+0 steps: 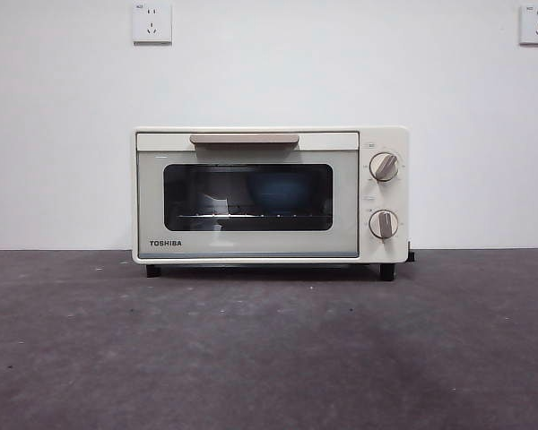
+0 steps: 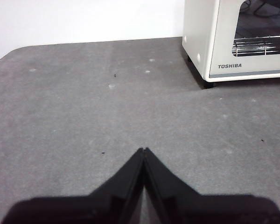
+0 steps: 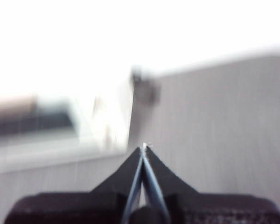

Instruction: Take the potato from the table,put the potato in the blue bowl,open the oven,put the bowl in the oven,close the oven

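Sitting at the far side of the counter (image 1: 269, 358), the oven (image 1: 269, 195) has its door shut, something blue showing faintly behind the glass. Left gripper (image 2: 143, 150) fingers pressed together, empty; right gripper (image 3: 144, 146) likewise.

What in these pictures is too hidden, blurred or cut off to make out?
- Front view: the dark glass of the oven shows only a dim blue shape inside; no potato shows.
- Right wrist view: motion blur smears everything beyond the right gripper.
- Left wrist view: the picture edge cuts off most of the oven, beyond the left gripper.
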You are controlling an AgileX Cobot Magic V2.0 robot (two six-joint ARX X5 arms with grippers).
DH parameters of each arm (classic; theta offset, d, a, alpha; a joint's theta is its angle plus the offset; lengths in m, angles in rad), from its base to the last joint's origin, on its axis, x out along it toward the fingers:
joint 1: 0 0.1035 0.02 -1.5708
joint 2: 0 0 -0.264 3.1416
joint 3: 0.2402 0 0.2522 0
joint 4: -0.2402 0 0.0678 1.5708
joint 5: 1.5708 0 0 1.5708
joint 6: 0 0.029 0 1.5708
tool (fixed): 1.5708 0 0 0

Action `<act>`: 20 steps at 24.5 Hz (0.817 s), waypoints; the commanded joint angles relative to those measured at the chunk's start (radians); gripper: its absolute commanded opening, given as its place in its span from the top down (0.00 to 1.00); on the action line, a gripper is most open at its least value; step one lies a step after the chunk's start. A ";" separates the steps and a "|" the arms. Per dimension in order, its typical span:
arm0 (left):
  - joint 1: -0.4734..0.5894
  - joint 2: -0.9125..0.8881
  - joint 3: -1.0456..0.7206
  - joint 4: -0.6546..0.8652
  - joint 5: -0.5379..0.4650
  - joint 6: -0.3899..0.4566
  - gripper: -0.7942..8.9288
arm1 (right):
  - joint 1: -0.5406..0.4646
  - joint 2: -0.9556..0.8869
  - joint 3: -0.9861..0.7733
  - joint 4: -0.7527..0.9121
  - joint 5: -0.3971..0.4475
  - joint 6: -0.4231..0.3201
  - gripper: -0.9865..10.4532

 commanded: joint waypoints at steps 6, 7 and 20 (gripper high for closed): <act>-0.002 0.002 -0.009 0.008 0.000 0.004 0.92 | -0.149 -0.084 -0.368 0.467 -0.070 -0.219 0.91; -0.002 0.003 -0.009 0.008 0.001 0.004 0.92 | -0.151 -0.104 -0.407 0.480 -0.074 -0.243 0.91; -0.002 0.007 -0.009 0.007 0.000 0.004 0.92 | -0.162 -0.307 -0.609 0.453 -0.077 -0.205 0.91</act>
